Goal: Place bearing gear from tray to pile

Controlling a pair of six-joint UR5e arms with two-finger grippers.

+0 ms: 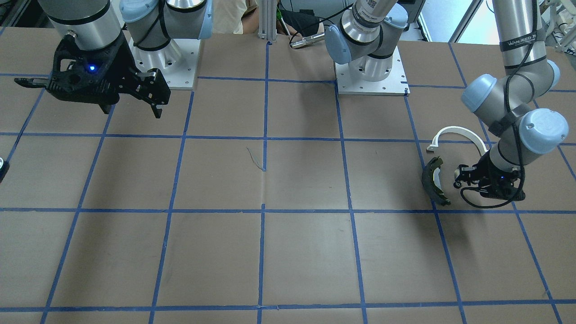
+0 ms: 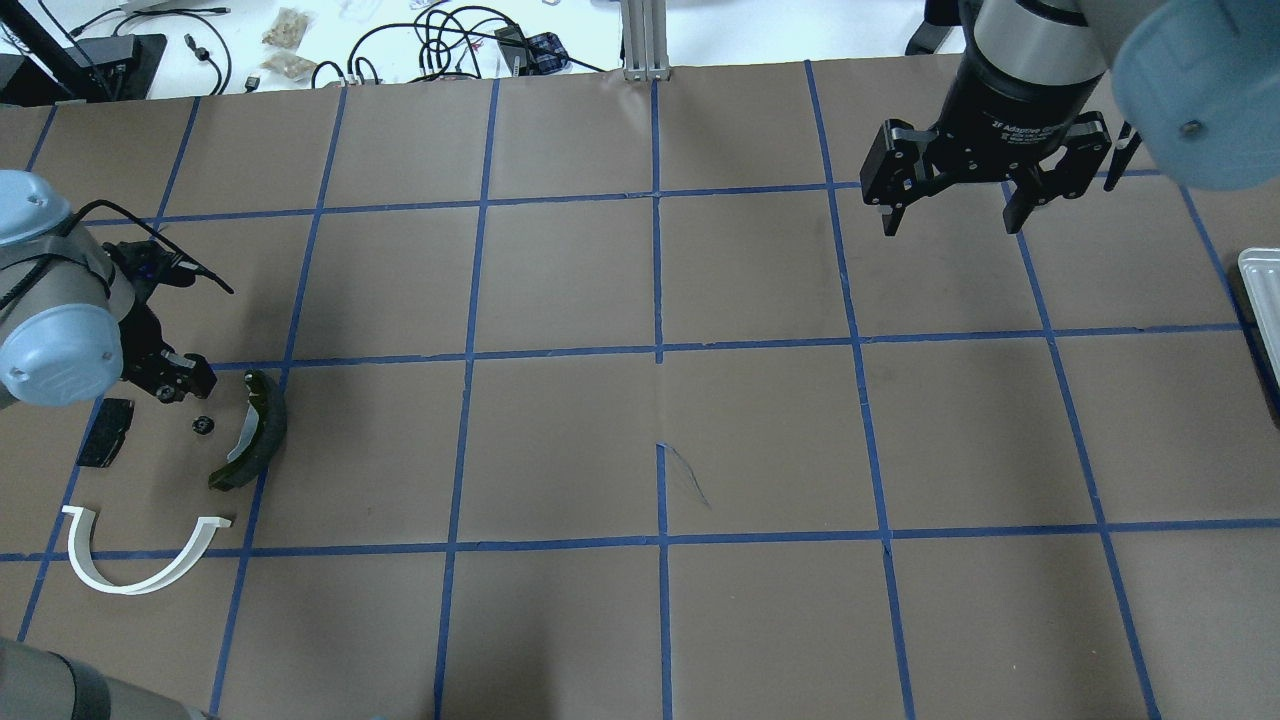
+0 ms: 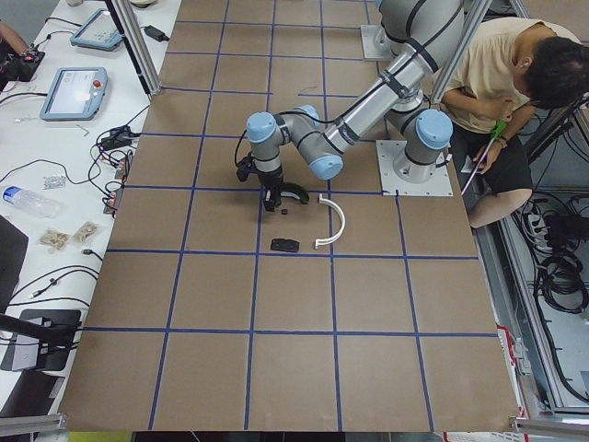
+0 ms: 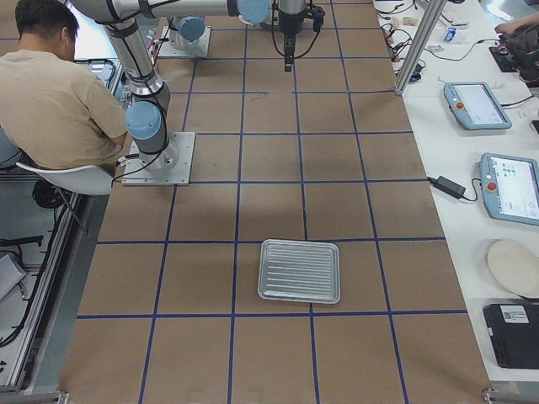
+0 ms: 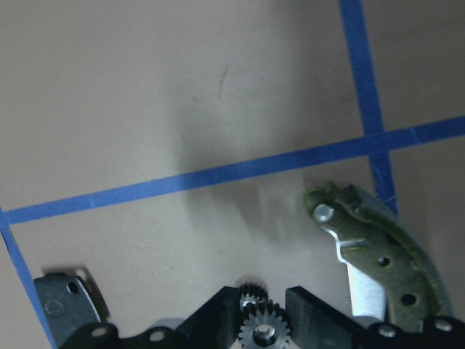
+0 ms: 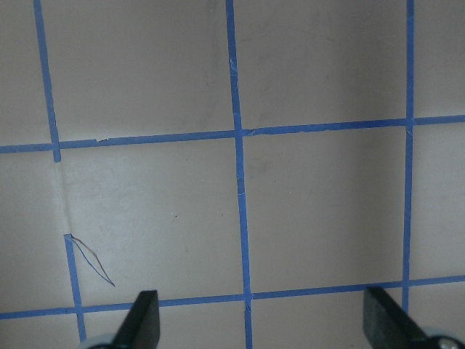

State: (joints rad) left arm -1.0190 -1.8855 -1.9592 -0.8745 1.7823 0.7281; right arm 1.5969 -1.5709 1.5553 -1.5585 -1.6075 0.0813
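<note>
The small black bearing gear (image 2: pixel 203 425) is held in my left gripper over the pile: a dark brake shoe (image 2: pixel 262 430) to its right, a black pad (image 2: pixel 106 432) to its left, and a white half-ring bracket (image 2: pixel 120 589) nearer the robot. My left gripper (image 2: pixel 190 388) hangs just above the table with its jaws closed on the gear. In the left wrist view the gear (image 5: pixel 261 333) shows in the narrow gap. My right gripper (image 2: pixel 948 226) is open and empty, high over the far right. The tray (image 4: pixel 299 271) is empty.
The tray's edge (image 2: pixel 1262 290) shows at the right border of the overhead view. A person (image 3: pixel 515 83) sits behind the robot bases (image 1: pixel 371 67). Side benches with tablets and cables run along the table's far edge.
</note>
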